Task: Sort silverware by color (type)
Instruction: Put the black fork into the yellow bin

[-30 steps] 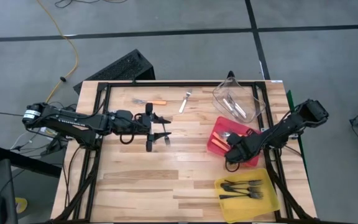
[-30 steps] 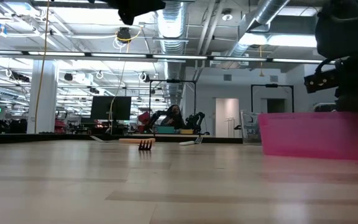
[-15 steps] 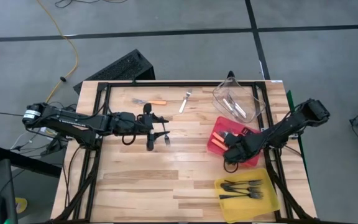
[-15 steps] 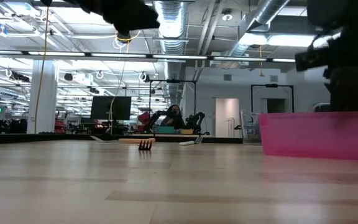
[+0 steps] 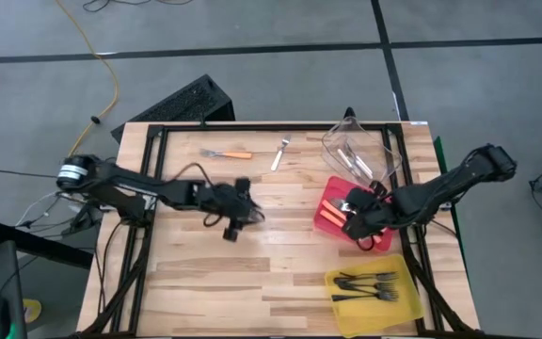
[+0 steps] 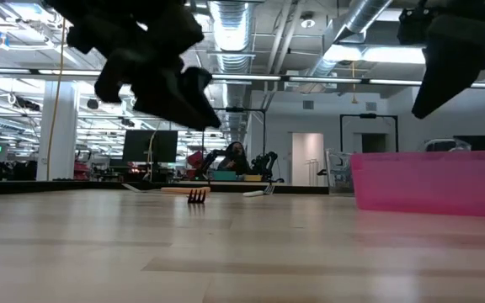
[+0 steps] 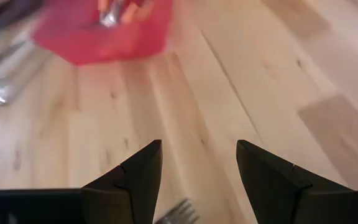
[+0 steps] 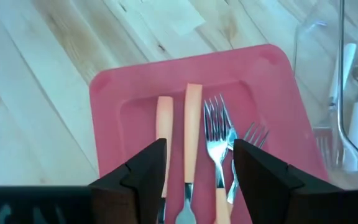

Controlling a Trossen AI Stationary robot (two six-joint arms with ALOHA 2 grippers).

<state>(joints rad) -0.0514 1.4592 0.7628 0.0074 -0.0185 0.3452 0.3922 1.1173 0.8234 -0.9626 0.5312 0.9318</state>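
A black fork (image 7: 178,213) lies flat on the wooden table near its middle. Its tines (image 6: 196,195) also show in the low view. My left gripper (image 7: 197,180) hangs open well above it, not touching it; in the high view the gripper (image 5: 243,215) covers the fork. My right gripper (image 8: 197,180) is open and empty above the red bin (image 5: 332,184). Orange-handled forks (image 8: 192,118) lie side by side on the bin's floor.
An orange-handled fork (image 5: 226,153) and a pale fork (image 5: 279,153) lie near the table's far edge. A clear bin (image 5: 384,141) with pale forks stands at the far right. A yellow bin (image 5: 407,306) with black forks stands at the near right.
My left gripper has sunk toward the black fork and tipped its fingers downward. My right gripper has risen out of the red bin and now hangs above it.
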